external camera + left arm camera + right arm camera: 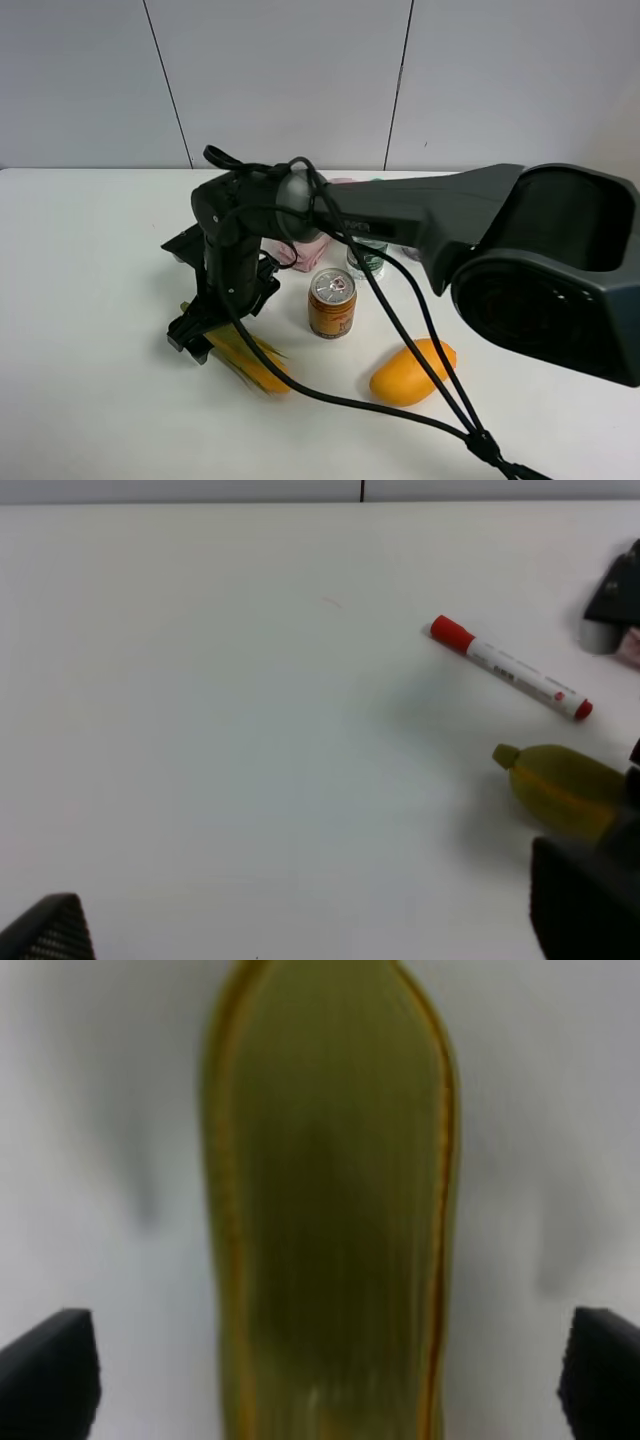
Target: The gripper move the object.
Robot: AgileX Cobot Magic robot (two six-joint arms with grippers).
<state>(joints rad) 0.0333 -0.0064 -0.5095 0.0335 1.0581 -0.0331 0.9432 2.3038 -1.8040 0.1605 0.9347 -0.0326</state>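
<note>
Overhead, the black right arm (pixel 420 215) reaches from the right of the scene across the middle of the white table (pixel 90 300). It bends down at its cable-wrapped wrist and points the black right pincer (pixel 203 338) steeply at the tabletop on the near left. Its two fingertips (pixel 50 1375) stand well apart. The right wrist view shows a strip of bare table on each side between them and the thing they straddle, so they clamp nothing.

That thing is the long tapered ear of corn with green husk leaves and a yellow body (pixel 255 362), lying flat on the table. One end sits under the right pincer, between its fingers, and the rest runs out toward the near right. Whether the fingertips touch the tabletop cannot be told.

Just right of the ear of corn stands an upright orange drink can with a silver top (pixel 332 302). Nearer and further right lies a smooth orange-yellow mango (pixel 412 372), apart from both. Behind the can, partly hidden by the arm, is a small clear container with a green label (pixel 368 258).

The left pincer (pixel 310 928) shows only in its own camera, its dark fingertips (pixel 45 930) spread wide with bare table between. Beyond it lie a white marker with a red cap (pixel 510 668) and one end of the ear of corn, near each other but not touching.
</note>
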